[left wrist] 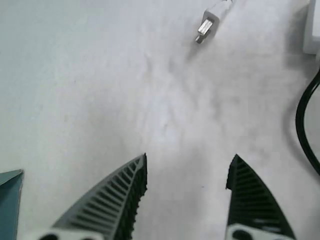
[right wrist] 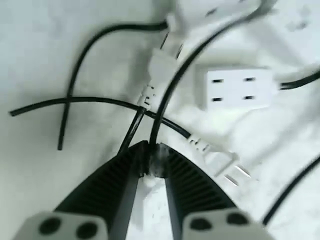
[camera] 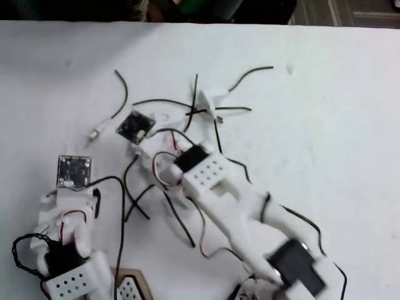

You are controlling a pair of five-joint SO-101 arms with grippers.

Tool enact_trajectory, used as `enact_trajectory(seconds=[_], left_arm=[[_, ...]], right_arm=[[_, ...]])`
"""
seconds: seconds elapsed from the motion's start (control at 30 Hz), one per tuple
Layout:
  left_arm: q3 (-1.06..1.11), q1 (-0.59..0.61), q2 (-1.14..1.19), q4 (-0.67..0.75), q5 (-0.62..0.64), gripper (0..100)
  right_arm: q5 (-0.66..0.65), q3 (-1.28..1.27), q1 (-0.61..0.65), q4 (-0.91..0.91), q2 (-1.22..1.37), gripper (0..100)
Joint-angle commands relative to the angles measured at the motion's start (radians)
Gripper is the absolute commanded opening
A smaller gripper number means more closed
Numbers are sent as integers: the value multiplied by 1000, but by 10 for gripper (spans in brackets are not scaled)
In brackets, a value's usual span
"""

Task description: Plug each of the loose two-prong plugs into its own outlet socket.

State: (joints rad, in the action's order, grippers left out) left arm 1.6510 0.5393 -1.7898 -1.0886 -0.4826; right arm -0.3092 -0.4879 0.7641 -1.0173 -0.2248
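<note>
Little looks done: the white outlet block [right wrist: 235,87] lies on the desk [left wrist: 100,90] with its visible sockets empty. One two-prong plug [right wrist: 225,167] lies loose near it, and another plug [left wrist: 205,25] lies well apart, ahead of the left gripper [left wrist: 187,170], whose fingers are spread. The right gripper [right wrist: 152,155] has its fingers clenched on a black cord [right wrist: 160,102] near the block.

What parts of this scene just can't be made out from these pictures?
Right wrist view: how far the black cable runs inside the right gripper; its shut fingers cover it.
Left wrist view: the cord of the white plug, cut by the top edge.
High view: the outlet block, slots too blurred.
</note>
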Motion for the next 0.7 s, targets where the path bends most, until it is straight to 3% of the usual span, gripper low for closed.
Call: enact_trajectory(seconds=[0.0,0.13,0.3,0.37,0.5,0.67], left_arm=[[-6,-1,-12,-3,-2,263],[-6,-1,-12,-3,-2,263],[-6,-1,-12,-3,-2,263],[-6,-1,-12,-3,-2,263],[-6,-1,-12,-3,-2,263],[-6,-1,-12,-3,-2,263]], right_arm=[[-2,51,2,-71,-226,17],[-2,29,-48,-140,-364,18],[-9,-29,-251,-151,-364,19],[-9,-46,-278,-157,-351,48],[-2,-101,-222,-160,-352,150],[-2,-201,-31,-180,-344,164]])
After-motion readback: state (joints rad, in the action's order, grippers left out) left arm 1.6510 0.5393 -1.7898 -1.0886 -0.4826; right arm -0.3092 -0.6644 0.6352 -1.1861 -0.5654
